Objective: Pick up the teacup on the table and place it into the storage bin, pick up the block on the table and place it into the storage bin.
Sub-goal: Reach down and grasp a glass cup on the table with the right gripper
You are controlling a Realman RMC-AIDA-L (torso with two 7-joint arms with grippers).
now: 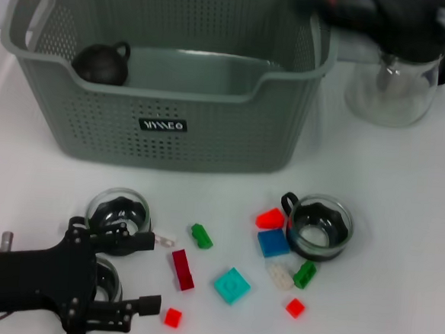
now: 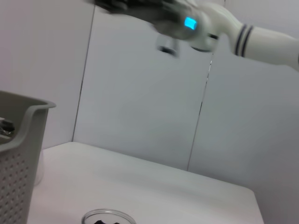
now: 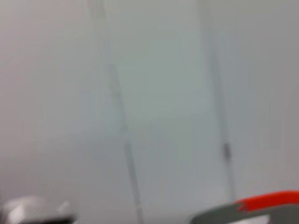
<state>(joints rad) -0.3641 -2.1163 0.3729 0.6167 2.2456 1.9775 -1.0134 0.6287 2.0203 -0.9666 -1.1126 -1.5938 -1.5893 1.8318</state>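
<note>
Quickly, head view: the left gripper (image 1: 155, 273) sits low over the table (image 1: 404, 187) with its 2 black fingers spread wide and nothing between the tips, so it is released. A glass teacup (image 1: 118, 212) stands just beyond the claw, touching or nearly touching its upper finger. A second glass rim (image 1: 110, 279) shows partly under the claw body; I cannot tell if it is inside the jaws. The storage bin (image 1: 164, 125) is well beyond the claw, and 1 dark cup (image 1: 101, 63) already lies inside it at the left end. To the right of the claw lie loose blocks: a dark red block (image 1: 182, 270), a green block (image 1: 201, 236), a teal block (image 1: 232, 285) and a small red block (image 1: 171, 317). Further right, another teacup (image 1: 320, 226) has more blocks around it. The right gripper (image 1: 399, 38) is a dark blur far off over a glass jug (image 1: 392, 91); its state cannot be told.

Left wrist view: only the bin's corner (image 2: 23, 154), a glass rim (image 2: 108, 217) and the right arm (image 2: 210, 28) crossing high above.

Right wrist view: blurred wall and an orange handle clip (image 3: 268, 200), nothing useful.

Judgement: early stage, 1 cup binned, no block in the bin that I can see, table cups and blocks left.
</note>
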